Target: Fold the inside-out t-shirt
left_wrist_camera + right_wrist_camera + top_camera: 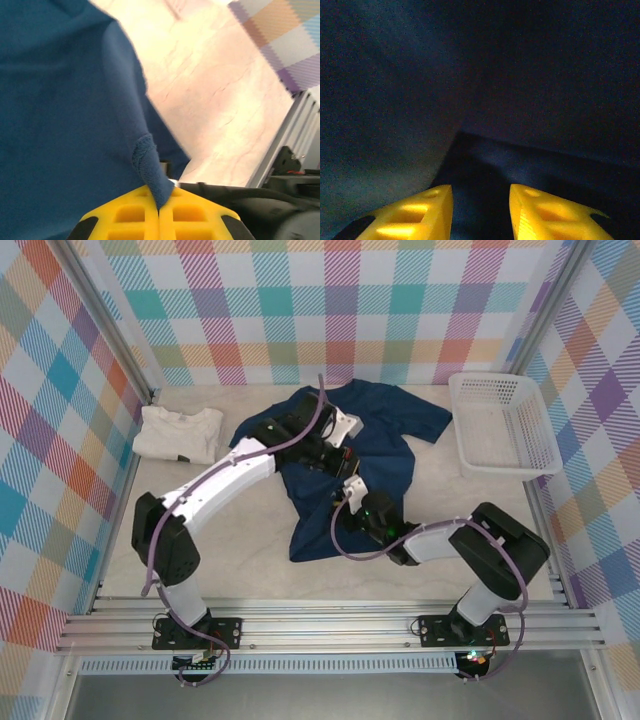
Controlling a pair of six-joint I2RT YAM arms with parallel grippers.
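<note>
Because your left gripper (pixel 159 197) is clenched on just a thin pinch of seamed edge, a hard pull could slip it free or drag the whole navy t-shirt (pixel 395 420), which lies rumpled mid-worktop (pixel 240 540), out of shape. Your right gripper (pixel 481 192) stands partly open, close over the dark cloth, with nothing visibly pinched between its jaws.

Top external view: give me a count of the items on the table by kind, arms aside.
Shirts: 2 (navy t-shirt, cream-white shirt)
Baskets: 1 (white basket)
Total: 3
</note>
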